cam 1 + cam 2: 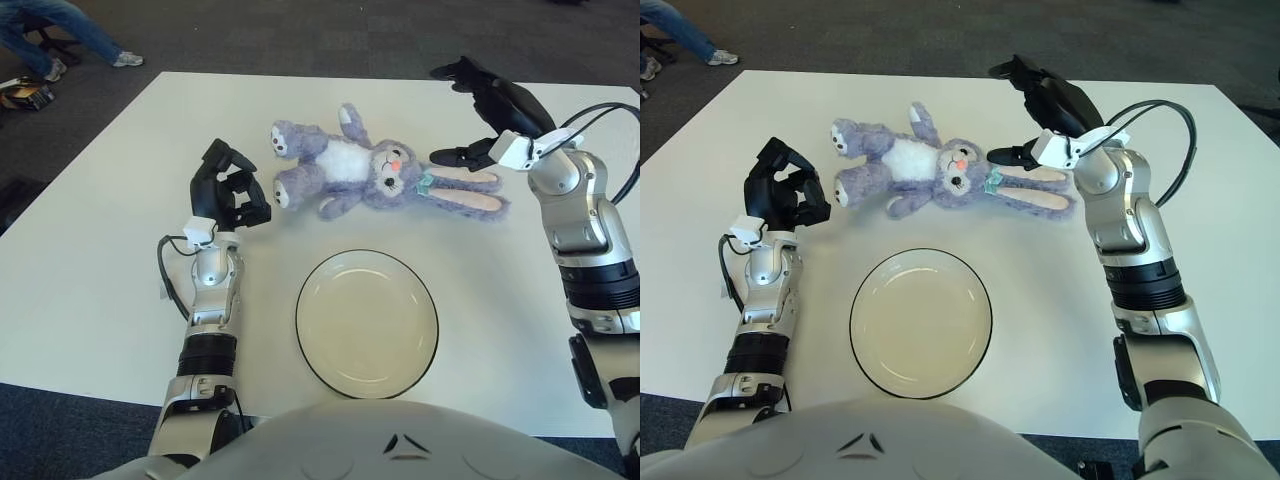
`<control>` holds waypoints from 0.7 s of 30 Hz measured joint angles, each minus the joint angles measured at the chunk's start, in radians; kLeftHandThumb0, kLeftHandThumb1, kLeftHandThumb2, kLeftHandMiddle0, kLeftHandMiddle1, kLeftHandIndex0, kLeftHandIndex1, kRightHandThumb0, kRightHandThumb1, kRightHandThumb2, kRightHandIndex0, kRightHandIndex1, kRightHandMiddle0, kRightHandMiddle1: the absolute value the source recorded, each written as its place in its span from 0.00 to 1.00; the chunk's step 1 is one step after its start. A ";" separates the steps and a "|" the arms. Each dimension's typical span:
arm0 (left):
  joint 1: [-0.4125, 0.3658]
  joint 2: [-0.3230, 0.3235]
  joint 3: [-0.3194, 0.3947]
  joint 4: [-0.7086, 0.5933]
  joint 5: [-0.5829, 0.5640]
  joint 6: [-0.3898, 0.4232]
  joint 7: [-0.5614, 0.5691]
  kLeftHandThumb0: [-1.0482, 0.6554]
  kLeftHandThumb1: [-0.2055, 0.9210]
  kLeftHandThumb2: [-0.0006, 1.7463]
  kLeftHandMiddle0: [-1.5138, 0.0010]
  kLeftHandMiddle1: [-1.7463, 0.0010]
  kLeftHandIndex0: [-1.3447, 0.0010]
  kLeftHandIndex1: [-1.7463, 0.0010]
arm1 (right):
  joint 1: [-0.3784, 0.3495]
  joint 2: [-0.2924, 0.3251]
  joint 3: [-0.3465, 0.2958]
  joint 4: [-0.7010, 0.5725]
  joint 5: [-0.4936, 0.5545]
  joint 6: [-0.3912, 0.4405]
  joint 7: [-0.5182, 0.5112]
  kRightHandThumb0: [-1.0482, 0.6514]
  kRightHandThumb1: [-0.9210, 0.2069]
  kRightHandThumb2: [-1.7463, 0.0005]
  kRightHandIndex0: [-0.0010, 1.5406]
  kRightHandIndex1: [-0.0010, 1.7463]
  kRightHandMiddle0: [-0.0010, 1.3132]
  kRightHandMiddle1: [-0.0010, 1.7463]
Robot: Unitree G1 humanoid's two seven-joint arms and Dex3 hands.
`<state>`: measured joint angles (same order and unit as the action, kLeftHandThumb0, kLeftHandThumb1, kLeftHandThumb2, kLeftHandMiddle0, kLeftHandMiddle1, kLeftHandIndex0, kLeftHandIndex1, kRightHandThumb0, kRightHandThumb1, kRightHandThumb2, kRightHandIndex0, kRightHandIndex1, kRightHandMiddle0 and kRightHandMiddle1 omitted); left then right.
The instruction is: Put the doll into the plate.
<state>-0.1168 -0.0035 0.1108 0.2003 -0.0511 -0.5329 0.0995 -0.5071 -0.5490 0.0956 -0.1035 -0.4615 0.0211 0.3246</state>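
Right hand (478, 115) spread wide, empty, above doll's ears | doll (375, 173) lies lengthwise across surface beyond plate (366, 322) | our left hand (228, 188) curled near doll's feet

Person (60, 30) at upper left: cut off by frame edge, legs and shoes only; worktop (90, 300) near edge: hidden behind robot torso; right robot hand (480, 110): lower fingertips overlap doll (370, 170) ears, contact indiscernible.

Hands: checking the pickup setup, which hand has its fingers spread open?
The right hand, spread above the doll's ears; the left hand is curled.
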 measured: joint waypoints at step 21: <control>-0.002 0.000 -0.002 0.004 0.002 -0.015 0.000 0.32 0.41 0.79 0.12 0.00 0.51 0.00 | -0.008 -0.024 0.074 0.133 0.045 -0.124 0.136 0.12 0.32 0.67 0.05 0.31 0.00 0.34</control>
<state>-0.1188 -0.0034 0.1090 0.2039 -0.0493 -0.5478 0.0996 -0.5150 -0.5725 0.1692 0.0297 -0.4166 -0.1031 0.4608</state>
